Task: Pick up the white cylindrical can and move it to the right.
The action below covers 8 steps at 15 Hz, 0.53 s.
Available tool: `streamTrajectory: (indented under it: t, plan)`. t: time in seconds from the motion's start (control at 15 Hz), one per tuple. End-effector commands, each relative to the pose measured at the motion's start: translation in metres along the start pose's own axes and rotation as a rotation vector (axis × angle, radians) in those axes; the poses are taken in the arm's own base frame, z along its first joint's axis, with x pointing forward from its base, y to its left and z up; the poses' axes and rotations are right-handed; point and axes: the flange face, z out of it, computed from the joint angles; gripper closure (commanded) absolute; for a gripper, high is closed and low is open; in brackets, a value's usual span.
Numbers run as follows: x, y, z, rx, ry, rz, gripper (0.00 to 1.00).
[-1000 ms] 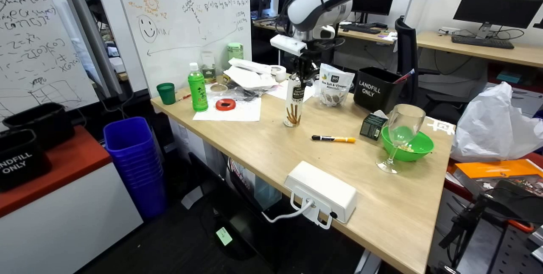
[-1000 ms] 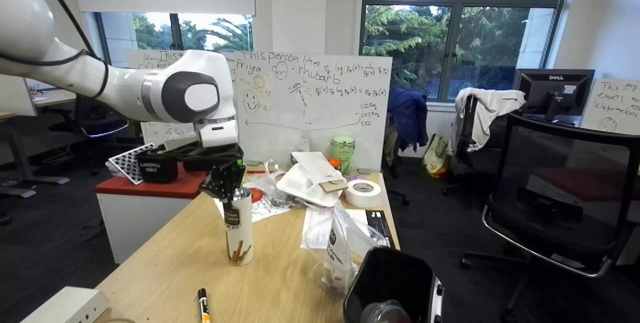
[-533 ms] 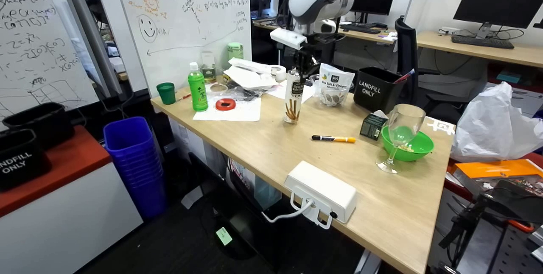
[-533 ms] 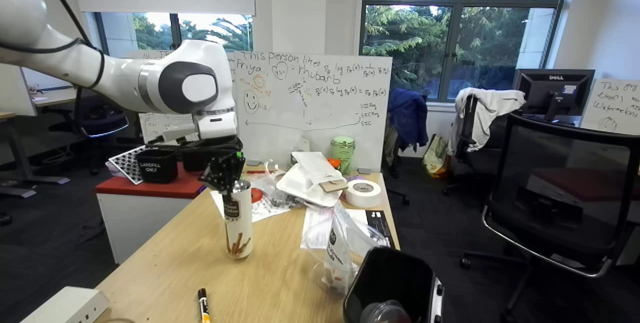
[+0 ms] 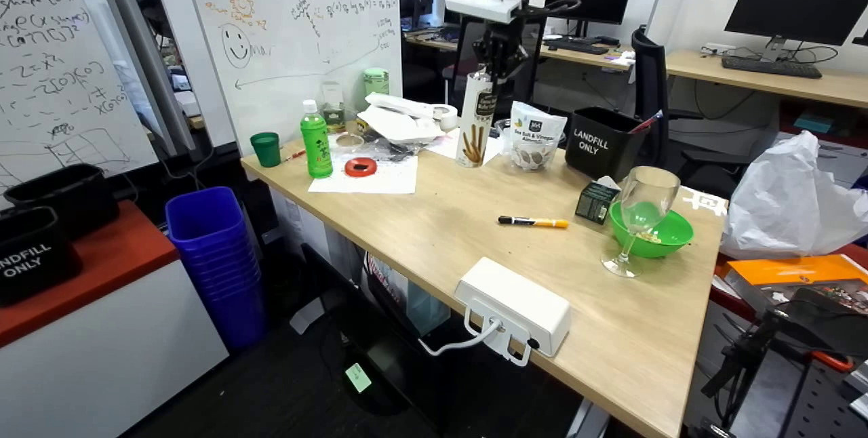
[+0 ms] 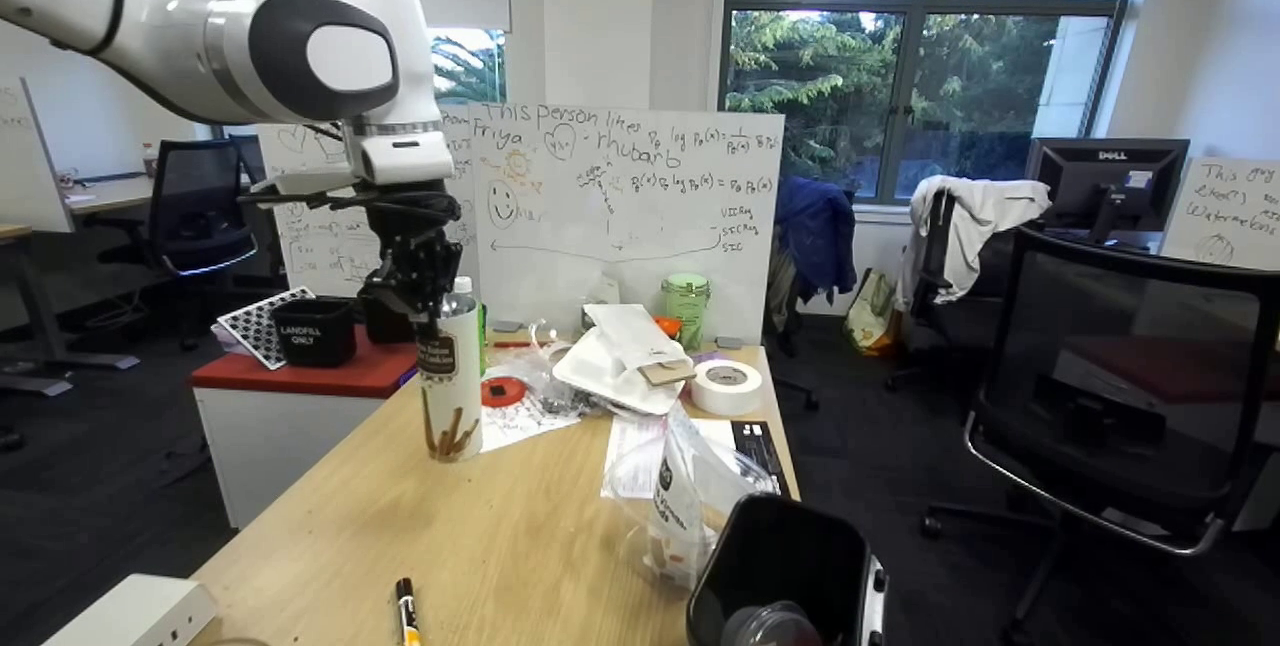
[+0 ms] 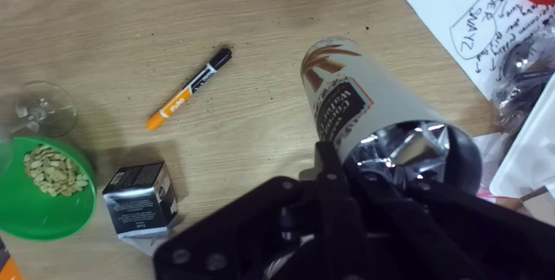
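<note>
The white cylindrical can [image 5: 476,123] has a dark label and brown wafer sticks printed near its base. It shows in both exterior views [image 6: 456,386], raised above the table and slightly tilted. In the wrist view the can [image 7: 381,91] has an open top with a shiny silver inside. My gripper [image 7: 340,163] pinches the can's rim wall, one finger outside and the other inside the opening. The inner fingertip is hidden in the can. The gripper also shows at the can's top in both exterior views [image 5: 491,75] [image 6: 430,311].
On the table [image 5: 420,221] are a marker [image 5: 533,222], a snack bag [image 5: 534,136], a black bin [image 5: 600,143], a small dark box [image 5: 595,202], a green bowl [image 5: 668,238], a wine glass [image 5: 641,201], a white box [image 5: 513,302], a green bottle [image 5: 316,143] and a green cup [image 5: 266,149].
The gripper has risen with the can in its hold. The can has lifted off the table and moved slightly left in the view that faces the windows. The other things have not moved.
</note>
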Motion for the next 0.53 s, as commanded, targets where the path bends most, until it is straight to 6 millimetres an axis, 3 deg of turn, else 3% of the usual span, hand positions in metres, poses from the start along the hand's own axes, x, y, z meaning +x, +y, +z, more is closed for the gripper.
streamTrajectory:
  t: [0.0,0.2,0.47]
  plan:
    - [-0.005,0.046,-0.022,-0.069,-0.006,-0.181,0.99]
    - [-0.005,0.084,-0.038,-0.098,0.020,-0.314,0.99]
    - [-0.014,0.137,-0.037,-0.129,0.009,-0.398,0.99]
